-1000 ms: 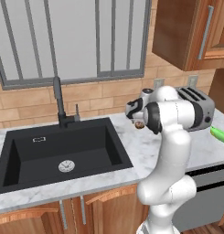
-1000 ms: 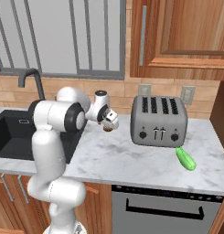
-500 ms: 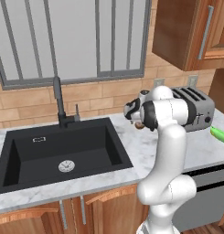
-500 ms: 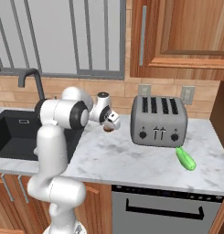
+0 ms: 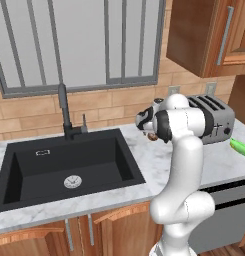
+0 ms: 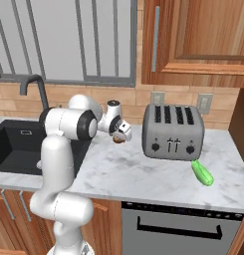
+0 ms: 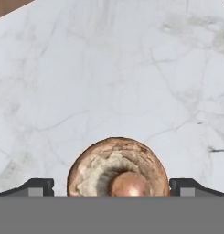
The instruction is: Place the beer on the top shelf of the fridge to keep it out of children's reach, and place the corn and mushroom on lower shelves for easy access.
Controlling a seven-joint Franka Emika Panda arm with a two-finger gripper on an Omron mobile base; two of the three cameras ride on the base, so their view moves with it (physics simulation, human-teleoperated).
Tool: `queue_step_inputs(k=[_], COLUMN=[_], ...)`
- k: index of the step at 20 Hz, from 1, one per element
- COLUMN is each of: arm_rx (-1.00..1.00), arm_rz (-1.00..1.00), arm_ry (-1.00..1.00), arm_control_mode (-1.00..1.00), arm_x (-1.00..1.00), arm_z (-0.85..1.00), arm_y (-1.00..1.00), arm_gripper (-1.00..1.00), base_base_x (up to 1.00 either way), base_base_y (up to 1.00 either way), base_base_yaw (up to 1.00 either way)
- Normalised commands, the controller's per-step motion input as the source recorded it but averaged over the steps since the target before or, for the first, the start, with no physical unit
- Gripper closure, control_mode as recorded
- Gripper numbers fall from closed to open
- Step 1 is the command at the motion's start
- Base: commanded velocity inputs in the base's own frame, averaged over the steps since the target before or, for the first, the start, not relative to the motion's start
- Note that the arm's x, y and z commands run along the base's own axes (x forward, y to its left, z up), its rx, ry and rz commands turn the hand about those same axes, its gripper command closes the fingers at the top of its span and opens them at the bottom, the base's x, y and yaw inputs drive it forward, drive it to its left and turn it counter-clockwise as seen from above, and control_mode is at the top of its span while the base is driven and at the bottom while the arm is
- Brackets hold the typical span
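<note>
Gripper [image 6: 121, 135] open around the mushroom [image 6: 119, 139]: in the hand view the brown cap with its paler patch [image 7: 118, 170] sits between the two dark fingertips [image 7: 36, 186], one at each side of it, with the white marble counter [image 7: 109, 73] spread out beneath. The mushroom is still resting on the counter.

Left to right, right base view:
- Black sink [image 6: 11, 147] at the far left, set into the counter, with a dark faucet [image 6: 33, 84] behind it against the brick wall.
- White arm rising from the lower left, forearm reaching right; gripper is over the mushroom, which lies on the counter between the sink and the toaster.
- Grey four-slot toaster [image 6: 172, 130] right of the gripper, standing apart from it, near the wall with two outlets behind.
- Corn [image 6: 202, 172], bright green, lies flat on the counter just in front of the toaster's right corner, pointing toward the counter edge.
- Wooden wall cabinet [image 6: 193, 40] above the toaster.

Left base view: sink [image 5: 64, 165] and faucet [image 5: 64, 110] at left, gripper at mushroom [image 5: 152, 136] at centre beside the arm's elbow, toaster [image 5: 214, 117] partly hidden behind the arm, corn [image 5: 240, 146] at the right edge.
</note>
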Motion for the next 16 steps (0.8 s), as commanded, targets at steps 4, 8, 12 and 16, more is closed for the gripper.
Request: queue_step_inputs(k=[4,8,12,16], arm_rx=[0.0,0.0,0.0,0.0], arm_rz=[0.0,0.0,0.0,0.0], arm_ry=[0.0,0.0,0.0,0.0], arm_control_mode=[-1.0,-1.0,-1.0,-1.0], arm_x=[-0.06,-0.13,-0.19,-0.15], arm_z=[-0.06,-0.08,-0.09,-0.08], arm_y=[0.0,0.0,0.0,0.0], arm_gripper=[-1.0,-1.0,-1.0,-1.0], base_base_x=[0.0,0.0,0.0,0.0], base_base_y=[0.0,0.0,0.0,0.0], base_base_yaw=[0.0,0.0,0.0,0.0])
